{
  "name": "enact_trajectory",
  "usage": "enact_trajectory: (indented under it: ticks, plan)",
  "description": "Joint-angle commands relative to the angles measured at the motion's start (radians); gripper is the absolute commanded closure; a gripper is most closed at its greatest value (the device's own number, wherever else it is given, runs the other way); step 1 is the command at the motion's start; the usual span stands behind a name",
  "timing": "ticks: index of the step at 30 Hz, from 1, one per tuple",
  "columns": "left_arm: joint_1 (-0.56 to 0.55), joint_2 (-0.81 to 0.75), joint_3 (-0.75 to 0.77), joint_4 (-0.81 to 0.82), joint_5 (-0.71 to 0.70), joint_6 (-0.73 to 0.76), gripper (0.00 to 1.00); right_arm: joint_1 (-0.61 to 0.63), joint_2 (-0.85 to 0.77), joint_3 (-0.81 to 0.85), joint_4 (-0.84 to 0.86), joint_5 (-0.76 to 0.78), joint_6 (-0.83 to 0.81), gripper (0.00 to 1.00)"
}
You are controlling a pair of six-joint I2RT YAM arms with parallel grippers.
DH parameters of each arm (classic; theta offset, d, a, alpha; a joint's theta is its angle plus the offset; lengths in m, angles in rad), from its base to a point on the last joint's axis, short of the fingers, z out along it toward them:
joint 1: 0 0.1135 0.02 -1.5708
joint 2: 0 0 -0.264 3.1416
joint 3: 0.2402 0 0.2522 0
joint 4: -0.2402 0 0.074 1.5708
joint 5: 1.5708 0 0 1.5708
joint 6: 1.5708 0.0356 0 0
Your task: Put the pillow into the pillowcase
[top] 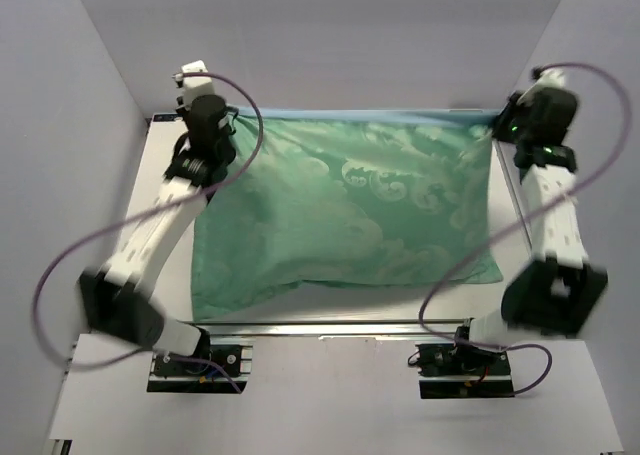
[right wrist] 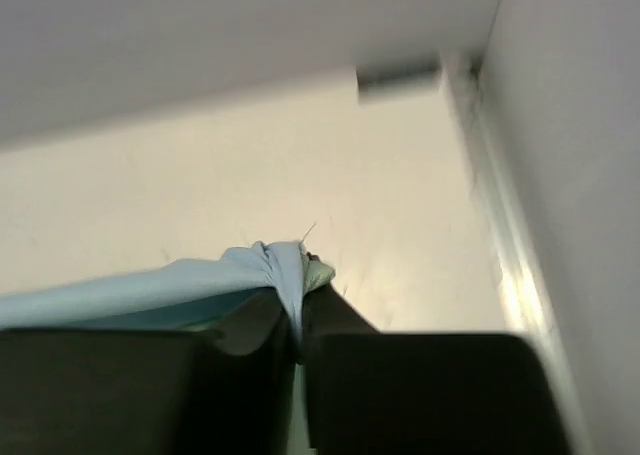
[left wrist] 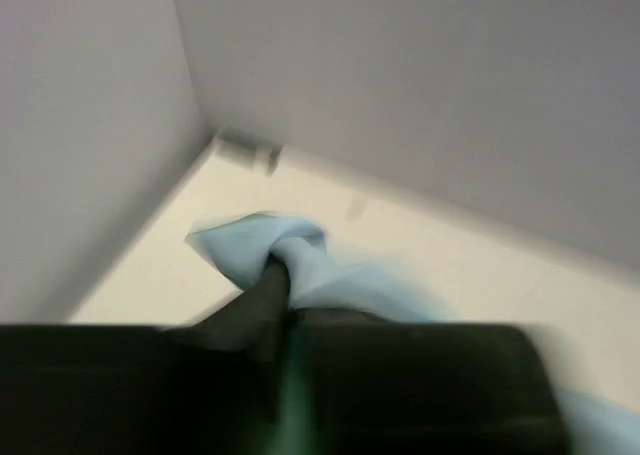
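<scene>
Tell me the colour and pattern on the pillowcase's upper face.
The pillowcase is teal-green with pale ornamental scrolls; top external view.

The right gripper [right wrist: 300, 313] is clamped on a bunched corner of the pillowcase [right wrist: 262, 267], with no gap between the jaws. Light blue fabric extends left of the gripper. The pale table [right wrist: 300, 155] lies beyond the gripper, and a grey block [right wrist: 398, 82] sits farther beyond, to its right.

Nothing legible in any view

Scanning the top view: the pillowcase [top: 345, 215] carries pale scrollwork only, no lettering; left arm [top: 150, 240] at nine o'clock and right arm [top: 555, 215] at three o'clock show no readable marks; wrist views too blurred.
</scene>
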Motion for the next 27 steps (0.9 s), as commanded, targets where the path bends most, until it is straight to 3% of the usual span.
enact_trajectory:
  ticks: [1, 2, 3, 5, 9, 17, 23, 27]
  plan:
    - [0.228, 0.279, 0.111, -0.240, 0.178, -0.263, 0.19, -0.023, 0.172, -0.020, -0.012, -0.020, 0.050, 0.83]
    - [0.240, 0.350, 0.177, -0.330, 0.209, -0.272, 0.02, -0.025, 0.274, 0.016, -0.068, -0.037, 0.041, 0.63]
    - [0.242, 0.414, 0.254, -0.375, 0.232, -0.276, 0.02, -0.023, 0.319, 0.128, -0.119, -0.043, 0.033, 0.49]
    - [0.240, 0.542, 0.423, -0.409, 0.300, -0.273, 0.02, -0.015, 0.410, 0.217, -0.211, -0.066, -0.005, 0.11]
    - [0.242, 0.581, 0.476, -0.357, 0.441, -0.268, 0.02, 0.035, 0.396, 0.221, -0.185, -0.013, -0.031, 0.11]
    - [0.240, 0.417, 0.307, -0.258, 0.417, -0.228, 0.02, 0.046, 0.268, 0.149, -0.148, -0.045, -0.025, 0.11]
    - [0.240, 0.244, 0.240, -0.382, 0.400, -0.272, 0.02, 0.048, 0.123, 0.048, -0.157, -0.013, -0.008, 0.11]
    - [0.242, 0.044, 0.045, -0.428, 0.409, -0.334, 0.02, 0.049, -0.040, -0.109, -0.113, 0.058, 0.021, 0.11]
